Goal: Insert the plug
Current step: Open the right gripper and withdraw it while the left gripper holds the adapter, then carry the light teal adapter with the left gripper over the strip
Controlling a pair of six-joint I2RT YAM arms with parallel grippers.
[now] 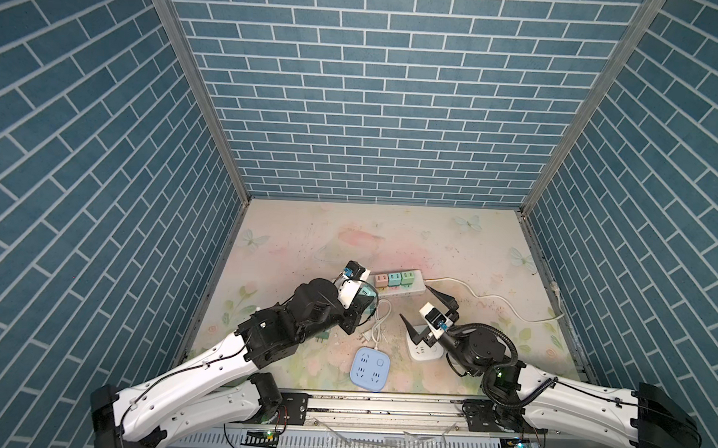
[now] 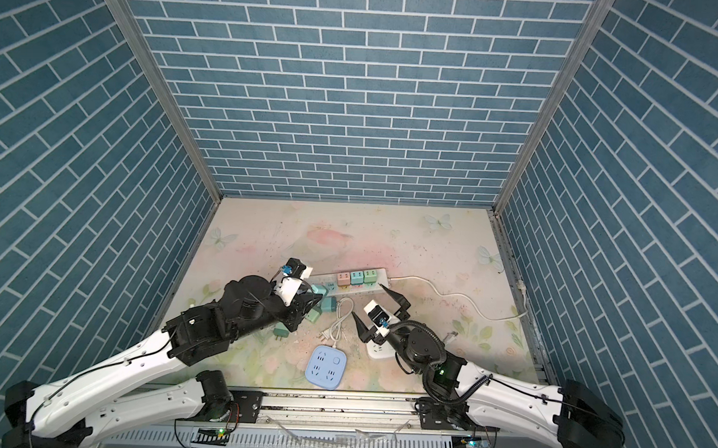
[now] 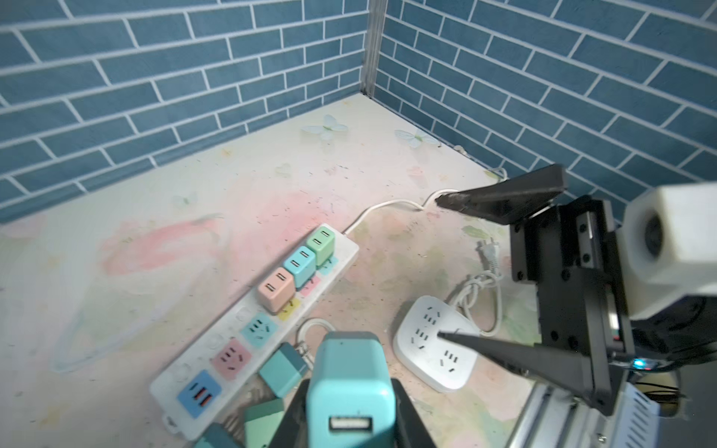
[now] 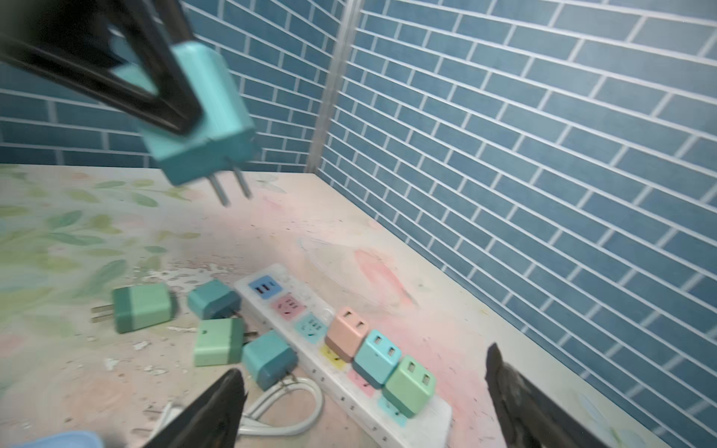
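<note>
- Gripping the teal plug (image 4: 209, 128) by its sides with the left gripper (image 3: 351, 403), black jaws clenched tight on it.
- Holding it up off the table (image 1: 348, 241), with both metal prongs bare, pointing down at a slant and touching nothing.
- Hanging near the free end of the white power strip (image 1: 400, 292), above the loose chargers and not seated in any socket.
- Showing a USB port on the plug's back face, toward the left wrist camera.
- Sitting plugged in toward the strip's cord end, side by side in a row: peach charger (image 3: 276, 289), blue charger (image 3: 299, 265), green charger (image 3: 321, 245).
- Showing bare on the rest of the strip: teal socket (image 3: 258, 327), pink socket (image 3: 232, 357), blue USB panel (image 3: 198, 391).
- Lying on its side on the table, prongs out, well off the strip: pale green charger (image 4: 141, 312).
- Lying closer in, just beside the strip's free end: dark teal charger (image 4: 213, 298), mint charger (image 4: 217, 341), teal charger (image 4: 269, 358).
- Spread wide and grasping nothing: right gripper (image 1: 416, 303), jaws released, raised between the strip and the white socket block (image 1: 422, 351).
- Resting near the front edge: blue socket block (image 1: 371, 369).
- Looping between the strip and the blue block: white cord (image 1: 380, 321).
</note>
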